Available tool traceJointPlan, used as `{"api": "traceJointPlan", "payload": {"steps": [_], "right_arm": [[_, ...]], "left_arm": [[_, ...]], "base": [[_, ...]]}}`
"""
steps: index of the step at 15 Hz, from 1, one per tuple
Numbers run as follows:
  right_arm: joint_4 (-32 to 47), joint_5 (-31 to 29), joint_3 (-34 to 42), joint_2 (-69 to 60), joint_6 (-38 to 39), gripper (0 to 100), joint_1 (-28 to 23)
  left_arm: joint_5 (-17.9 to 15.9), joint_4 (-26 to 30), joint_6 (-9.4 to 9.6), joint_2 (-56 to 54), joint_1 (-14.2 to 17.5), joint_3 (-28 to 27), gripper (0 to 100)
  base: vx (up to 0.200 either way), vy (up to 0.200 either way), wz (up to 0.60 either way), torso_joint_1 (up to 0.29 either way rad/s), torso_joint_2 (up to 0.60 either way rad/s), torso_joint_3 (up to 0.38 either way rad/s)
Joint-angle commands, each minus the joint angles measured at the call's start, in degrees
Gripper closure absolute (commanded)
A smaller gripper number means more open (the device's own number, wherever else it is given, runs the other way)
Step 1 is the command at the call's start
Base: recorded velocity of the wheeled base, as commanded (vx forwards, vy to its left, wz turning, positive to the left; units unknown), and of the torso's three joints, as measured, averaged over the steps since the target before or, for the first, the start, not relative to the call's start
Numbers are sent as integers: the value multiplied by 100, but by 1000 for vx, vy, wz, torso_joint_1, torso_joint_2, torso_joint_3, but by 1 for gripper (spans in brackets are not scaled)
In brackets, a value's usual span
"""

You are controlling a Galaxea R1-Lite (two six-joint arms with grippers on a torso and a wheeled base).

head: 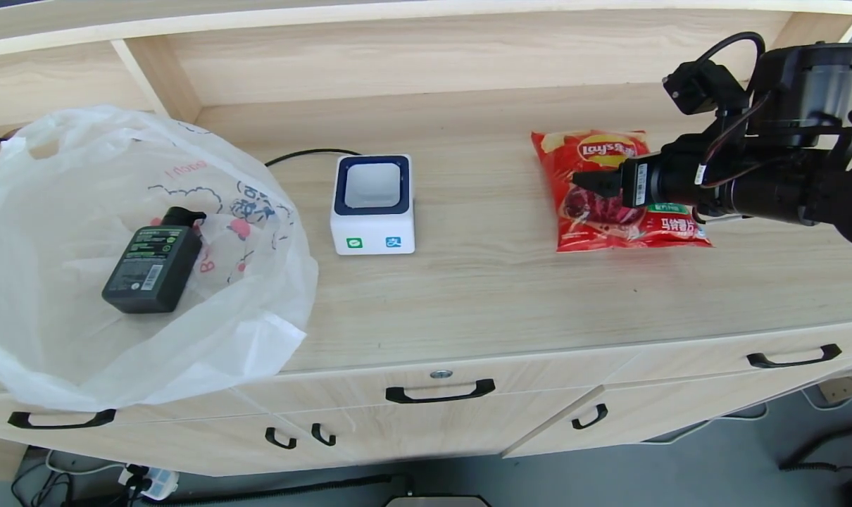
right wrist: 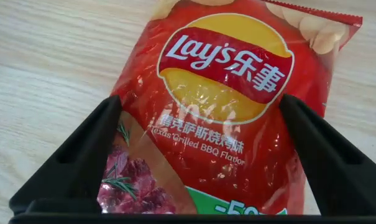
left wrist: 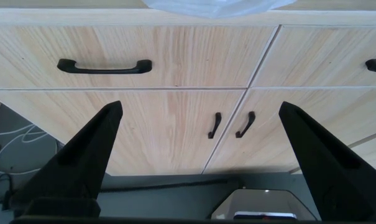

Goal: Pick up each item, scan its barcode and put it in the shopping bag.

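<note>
Chip bag (head: 619,190) lies flat, front face up, on the counter (head: 482,296), well right of the scanner (head: 373,204). The barcode is probably underneath, so it likely needs turning to scan. Right gripper (right wrist: 200,102) hovers over the bag, jaws spread wide, nothing gripped; looks lined up for the pick. Left gripper (left wrist: 200,106) hangs low in front of the cabinet drawers (left wrist: 175,56), wide open, empty, out of the way. Shopping bag (head: 46,176) sits mouth-open at the left, ready for drops. Count: one chip bag outstanding, one dark bottle (head: 151,260) bagged, one scanner, one shopping bag.
</note>
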Motion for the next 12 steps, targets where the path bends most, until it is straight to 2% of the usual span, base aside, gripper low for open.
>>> {"api": "traceJointPlan", "payload": {"steps": [1, 4, 5, 6, 12], "right_arm": [[11, 4, -30, 88, 3, 0, 72], [64, -67, -268, 27, 11, 0, 300], [64, -137, -268, 18, -41, 0, 309], [64, -137, -276, 18, -85, 0, 336], [187, -119, -21, 194, -173, 0, 309]], "left_arm": [[-1, -4, 0, 9, -1, 0, 0], [-1, 5, 17, 9, -10, 0, 0], [-1, 5, 167, 0, -10, 0, 0], [-1, 5, 237, 9, -10, 0, 0], [-1, 5, 237, 9, -1, 0, 0]], "base": [[0, 0, 0, 0, 0, 0], [0, 0, 0, 0, 0, 0], [0, 0, 0, 0, 0, 0], [0, 0, 0, 0, 0, 0], [0, 0, 0, 0, 0, 0]]}}
